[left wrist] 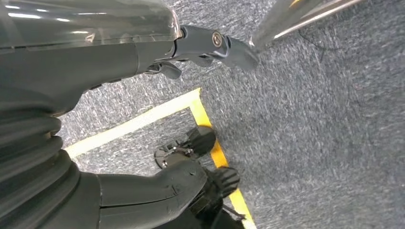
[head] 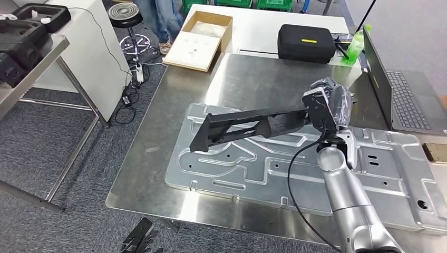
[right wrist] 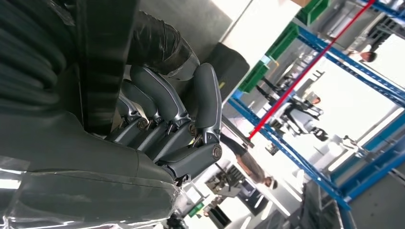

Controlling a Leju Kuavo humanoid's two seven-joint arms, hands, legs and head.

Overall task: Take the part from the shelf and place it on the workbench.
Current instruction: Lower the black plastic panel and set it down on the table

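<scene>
You have the long black angular plastic part (head: 248, 126) in the right hand (head: 328, 105), whose fingers (right wrist: 165, 112) are wrapped tight around one end of it, as the right wrist view shows them curled over a dark bar. The part reaches out sideways from the hand, over the ribbed, stamped silver metal panel (head: 253, 168) that lies on the shiny steel workbench (head: 158, 153); its far end looks close to the panel, but you cannot tell from the head view whether it touches. So the step in hand appears to be the lowering and release. Bring the part down level, not nose-first — the free end is well away from your grip and would likely swing or scrape if it lands first. Pick a flat stretch of the panel or the bare bench beside it, away from the raised ribs, so the part does not rock when you let go. Keep well apart from the open dark laptop (head: 390, 89) and the black zipped case (head: 307, 42) at the far side. Your left hand (left wrist: 200, 47) hangs over grey carpet, holding nothing, fingers loosely apart — leave it there, since one hand seems enough. Open the fingers only once the part rests along its whole length
</scene>
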